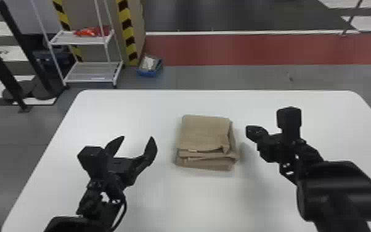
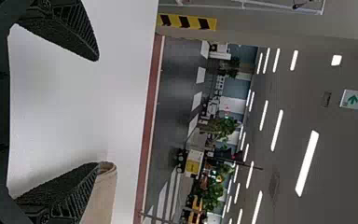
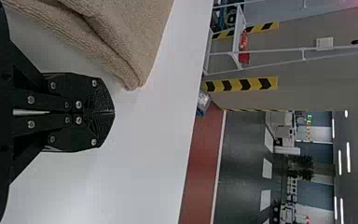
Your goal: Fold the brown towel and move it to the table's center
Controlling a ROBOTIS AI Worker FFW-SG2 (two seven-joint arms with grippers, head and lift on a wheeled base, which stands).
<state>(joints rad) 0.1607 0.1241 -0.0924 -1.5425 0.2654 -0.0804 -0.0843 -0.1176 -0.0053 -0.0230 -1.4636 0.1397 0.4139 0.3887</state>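
The brown towel (image 1: 205,134) lies folded into a compact, layered stack near the middle of the white table. To its left, my left gripper (image 1: 138,140) is held with its fingers spread and nothing between them. My right gripper (image 1: 251,132) is just right of the towel, apart from it. In the left wrist view, the open left gripper (image 2: 98,112) has part of the towel (image 2: 103,196) behind one finger. The right wrist view has the right gripper (image 3: 113,112) with its fingertips together, holding nothing, beside a corner of the towel (image 3: 130,37).
The white table (image 1: 126,108) has its far edge beyond the towel. On the floor past it stand a white shelf rack (image 1: 92,72) and a blue bin (image 1: 149,66). Bare tabletop surrounds the towel.
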